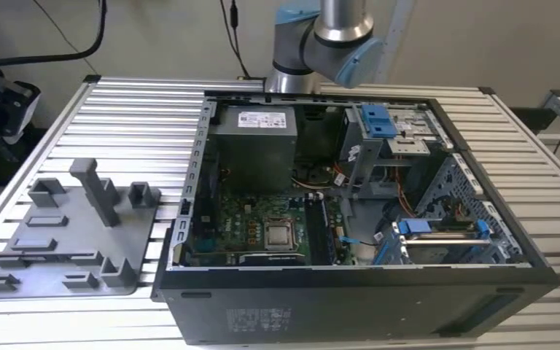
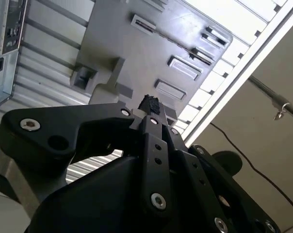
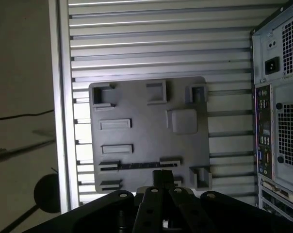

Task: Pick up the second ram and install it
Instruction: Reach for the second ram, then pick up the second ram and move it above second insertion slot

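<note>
1. The gripper (image 3: 162, 177) hangs high above the grey tray (image 3: 146, 141). In both wrist views its two black fingers are pressed together at the tips, and I see nothing between them.
2. The second ram (image 3: 139, 165) is, as far as I can tell, the thin dark strip that stands on its edge in a long holder of the tray, between two low grey pieces. It is below the gripper, just ahead of the fingertips, and clearly apart from them.
3. The rest of the tray spreads under the gripper and ahead of it. It carries several low rectangular holders, and raised pieces stand near its farther corners. In the exterior view one upright block (image 1: 95, 186) is taller than the others.
4. The tray lies flat on the slatted metal table (image 3: 161, 43), which continues under the gripper on every side of the tray.
5. To one side of the gripper is the open computer case (image 3: 282, 97), near the tray with a strip of bare table between them. The first wrist view shows its rear panel, with a power socket and a row of ports.
6. In the exterior view the case lies on its side with the motherboard (image 1: 260, 219) facing up, and the arm (image 1: 324, 44) rises behind the case.
7. On the other side of the gripper, beyond the table's edge, there is floor with a thin dark cable (image 3: 20, 116) on it.
</note>
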Controlling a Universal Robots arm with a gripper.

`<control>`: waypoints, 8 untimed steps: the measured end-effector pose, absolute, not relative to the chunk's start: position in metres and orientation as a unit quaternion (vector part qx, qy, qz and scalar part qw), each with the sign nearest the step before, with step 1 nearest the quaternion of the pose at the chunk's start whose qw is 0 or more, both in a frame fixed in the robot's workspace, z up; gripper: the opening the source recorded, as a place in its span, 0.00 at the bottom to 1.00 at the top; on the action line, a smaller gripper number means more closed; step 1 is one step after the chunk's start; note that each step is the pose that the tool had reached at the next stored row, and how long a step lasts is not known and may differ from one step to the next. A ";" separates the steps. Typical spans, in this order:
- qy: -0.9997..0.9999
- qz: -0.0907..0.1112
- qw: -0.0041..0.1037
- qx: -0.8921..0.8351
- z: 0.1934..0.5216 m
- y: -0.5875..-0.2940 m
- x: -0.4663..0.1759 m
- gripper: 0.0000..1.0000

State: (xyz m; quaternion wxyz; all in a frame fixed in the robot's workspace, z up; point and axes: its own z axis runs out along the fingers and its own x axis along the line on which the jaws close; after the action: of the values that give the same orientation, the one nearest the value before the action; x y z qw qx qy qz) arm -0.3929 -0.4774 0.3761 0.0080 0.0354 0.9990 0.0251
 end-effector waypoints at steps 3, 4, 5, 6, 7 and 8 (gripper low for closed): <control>0.999 0.026 0.008 0.035 0.376 -0.477 -0.393 0.11; 0.999 0.026 0.008 0.035 0.376 -0.477 -0.393 0.11; 0.999 0.026 0.008 0.035 0.376 -0.477 -0.393 0.11; 0.999 0.027 0.008 0.035 0.376 -0.477 -0.393 0.11; 0.999 0.027 0.008 0.035 0.376 -0.477 -0.393 0.11; 0.999 0.027 0.008 0.035 0.376 -0.477 -0.393 0.11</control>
State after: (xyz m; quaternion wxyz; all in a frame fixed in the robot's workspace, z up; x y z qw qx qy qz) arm -0.3929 -0.4774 0.3761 0.0079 0.0355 0.9990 0.0270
